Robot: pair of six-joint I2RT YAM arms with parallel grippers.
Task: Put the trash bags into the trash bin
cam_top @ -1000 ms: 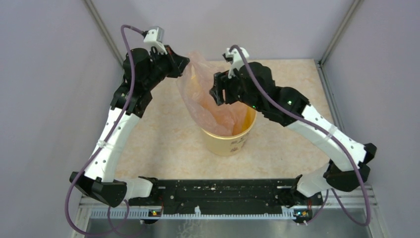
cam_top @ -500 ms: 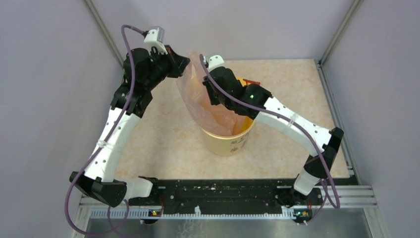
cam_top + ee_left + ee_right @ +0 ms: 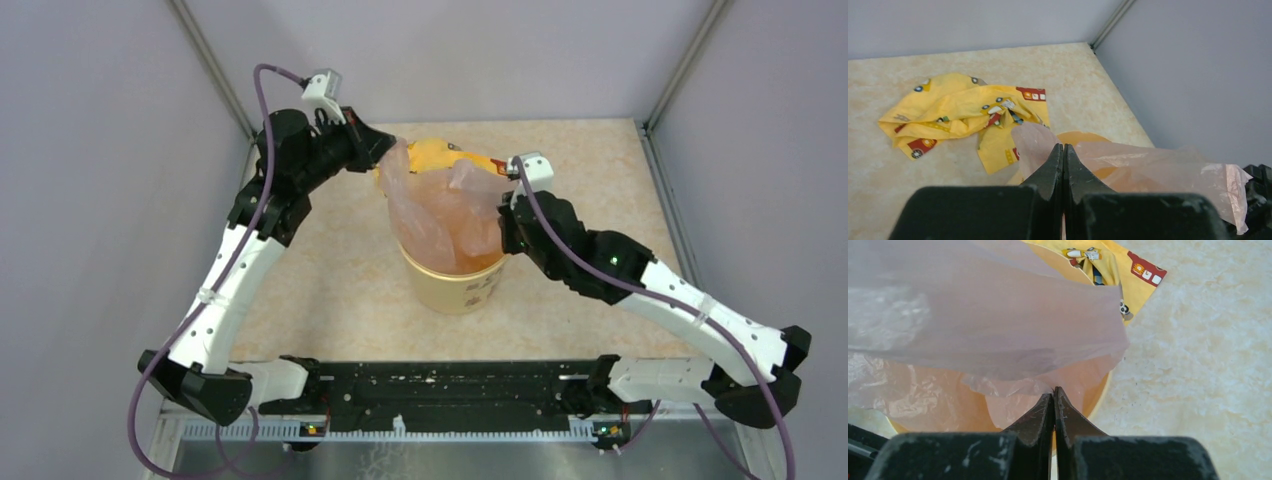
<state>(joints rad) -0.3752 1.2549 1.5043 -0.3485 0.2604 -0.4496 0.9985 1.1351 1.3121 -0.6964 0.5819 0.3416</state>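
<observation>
Since earlier frames: right gripper (image 3: 507, 218) swung from over trash bag (image 3: 445, 205) down to bag's right side, beside rim of trash bin (image 3: 462, 290); bag lowered, now spread across bin mouth.
- State, left gripper (image 3: 385, 150): fingers pressed together, pinching bag's upper left edge; bag hangs just ahead of and below tips.
- State, right gripper: fingers pressed together on bag's right edge; bin just below tips.
- Bag's lower part inside bin.
- Count: one bag, one bin, one yellow cloth (image 3: 440, 153) beyond bin, two grippers.
</observation>
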